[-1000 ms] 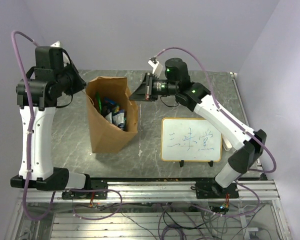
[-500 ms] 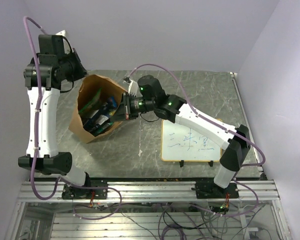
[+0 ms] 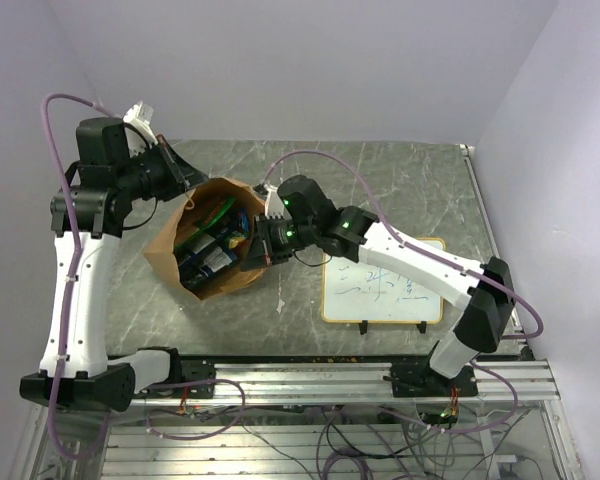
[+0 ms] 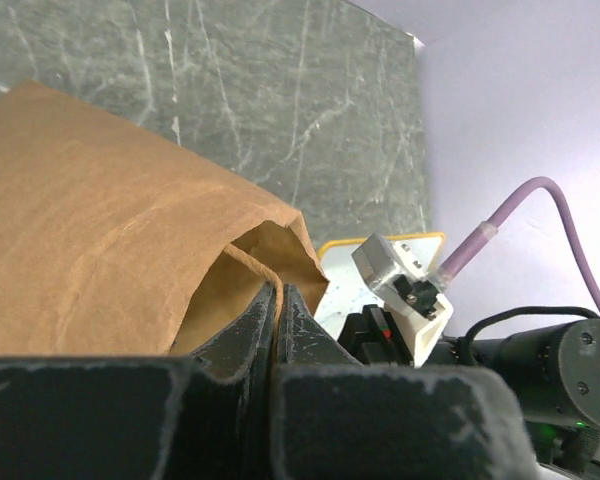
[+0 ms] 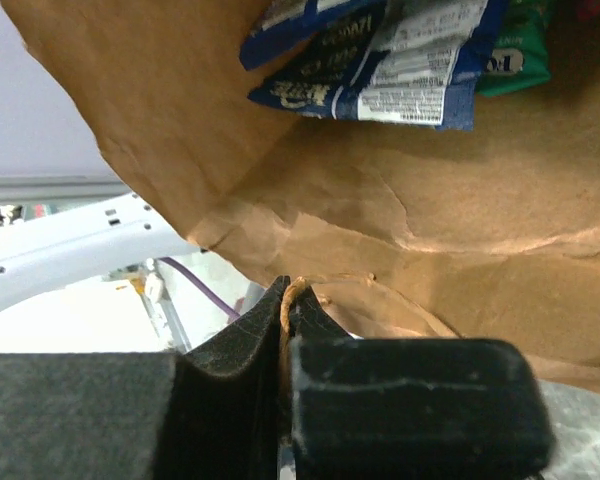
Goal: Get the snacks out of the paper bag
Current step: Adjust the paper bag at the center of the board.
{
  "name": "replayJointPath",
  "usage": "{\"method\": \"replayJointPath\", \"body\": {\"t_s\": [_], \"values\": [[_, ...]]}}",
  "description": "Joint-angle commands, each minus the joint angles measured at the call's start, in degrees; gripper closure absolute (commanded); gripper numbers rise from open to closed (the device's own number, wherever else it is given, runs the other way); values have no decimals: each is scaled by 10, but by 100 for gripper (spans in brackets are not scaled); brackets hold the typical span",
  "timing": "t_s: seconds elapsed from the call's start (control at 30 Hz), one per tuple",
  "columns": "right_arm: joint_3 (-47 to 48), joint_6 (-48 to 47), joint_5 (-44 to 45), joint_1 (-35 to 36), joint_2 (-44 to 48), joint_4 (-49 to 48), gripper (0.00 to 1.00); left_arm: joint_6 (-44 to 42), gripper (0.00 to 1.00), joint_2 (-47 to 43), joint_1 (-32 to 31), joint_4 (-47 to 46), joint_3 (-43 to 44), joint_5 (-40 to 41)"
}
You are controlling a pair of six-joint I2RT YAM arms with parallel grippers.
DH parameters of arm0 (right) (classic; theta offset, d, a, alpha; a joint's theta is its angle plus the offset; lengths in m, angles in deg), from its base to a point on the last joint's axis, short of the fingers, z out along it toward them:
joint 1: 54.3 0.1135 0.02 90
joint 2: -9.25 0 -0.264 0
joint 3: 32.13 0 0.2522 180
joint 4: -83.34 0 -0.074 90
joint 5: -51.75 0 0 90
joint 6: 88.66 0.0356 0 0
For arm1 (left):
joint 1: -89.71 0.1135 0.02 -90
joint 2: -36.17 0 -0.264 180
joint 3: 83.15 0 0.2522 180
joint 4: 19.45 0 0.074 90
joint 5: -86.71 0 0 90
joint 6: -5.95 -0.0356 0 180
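The brown paper bag (image 3: 170, 258) is held tilted, its mouth turned up toward the top camera. Several snacks (image 3: 212, 245) show inside: blue pouches (image 5: 380, 60) and a green packet (image 5: 515, 50). My left gripper (image 3: 193, 185) is shut on the bag's far string handle; the left wrist view shows the string handle (image 4: 280, 235) pinched at that gripper (image 4: 278, 290). My right gripper (image 3: 252, 250) is shut at the near right rim. In the right wrist view the tan string handle (image 5: 380, 285) and the paper run into that gripper (image 5: 288, 290).
An orange-framed whiteboard (image 3: 385, 280) with blue writing lies on the marble table (image 3: 380, 180), right of the bag and under the right forearm. Purple cables loop over both arms. The metal rail with the arm bases (image 3: 310, 385) runs along the near edge.
The bag stood upright a second ago and is now tilted. Both grippers have kept hold of its handles; the right one swung left and toward the near edge, and the left arm shifted.
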Motion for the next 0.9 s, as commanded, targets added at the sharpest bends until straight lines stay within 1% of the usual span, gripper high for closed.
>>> {"method": "replayJointPath", "body": {"t_s": [0.0,0.07,0.2,0.27,0.4,0.47,0.57,0.63,0.73,0.87], "values": [[-13,-44,35,20,26,37,98,39,93,-27,2,-52,-24,-60],[-12,-53,56,25,32,58,96,41,93,-35,1,-51,-31,-64],[-7,-78,105,25,50,97,86,34,93,-40,1,-42,-31,-67],[-1,-102,131,25,62,121,79,31,93,-41,2,-38,-29,-70],[-1,-141,194,23,87,166,63,19,93,-43,2,-18,-20,-51],[-1,-160,225,22,96,186,59,19,93,-39,2,-11,-16,-41],[8,-190,252,19,102,216,58,24,93,-34,1,-10,-11,-35],[18,-209,275,19,105,235,55,30,93,-33,2,-17,-13,-37],[36,-252,293,19,110,241,49,32,93,-33,1,-18,-20,-32],[87,-326,286,19,102,203,39,41,93,-34,2,-18,-28,-29]]}}
